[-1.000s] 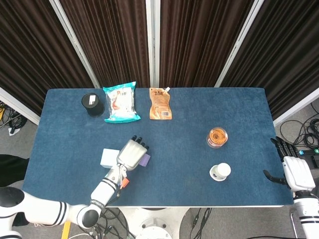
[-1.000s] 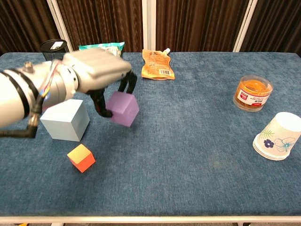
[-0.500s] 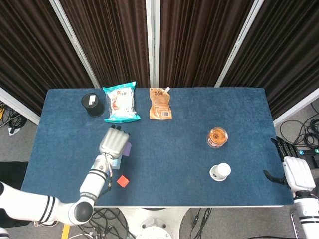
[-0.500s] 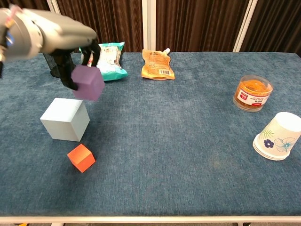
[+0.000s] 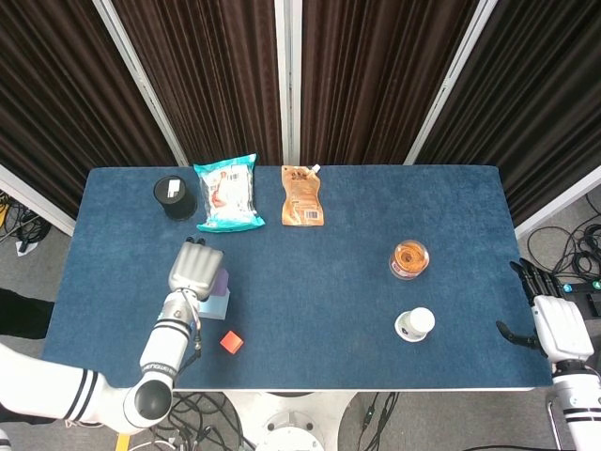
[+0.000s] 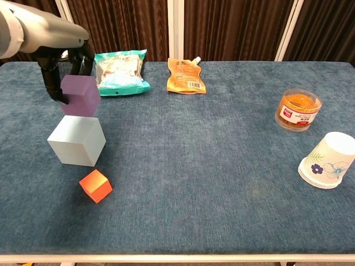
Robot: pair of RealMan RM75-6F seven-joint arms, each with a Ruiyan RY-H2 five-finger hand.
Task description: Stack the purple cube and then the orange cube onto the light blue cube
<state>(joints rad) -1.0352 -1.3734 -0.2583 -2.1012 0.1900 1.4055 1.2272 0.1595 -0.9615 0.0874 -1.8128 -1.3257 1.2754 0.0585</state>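
My left hand [image 6: 52,47] [image 5: 195,268] grips the purple cube [image 6: 80,95] from above and holds it right over the light blue cube [image 6: 77,141]; whether the two touch I cannot tell. In the head view the hand covers most of both, with only slivers of the purple cube [image 5: 222,280] and the light blue cube [image 5: 218,303] showing. The small orange cube [image 6: 95,185] [image 5: 231,342] lies on the table just in front of the light blue one. My right hand [image 5: 552,319] hangs beyond the table's right edge, fingers apart, holding nothing.
A black cup [image 5: 175,196], a teal snack bag [image 6: 117,72] and an orange pouch [image 6: 186,76] line the far side. A jar with orange contents [image 6: 298,108] and an upside-down paper cup [image 6: 328,160] sit at the right. The blue table [image 6: 211,166] shows in both views.
My left hand carried the purple cube leftward from beside the light blue cube to directly above it and raised it. The right hand has not moved.
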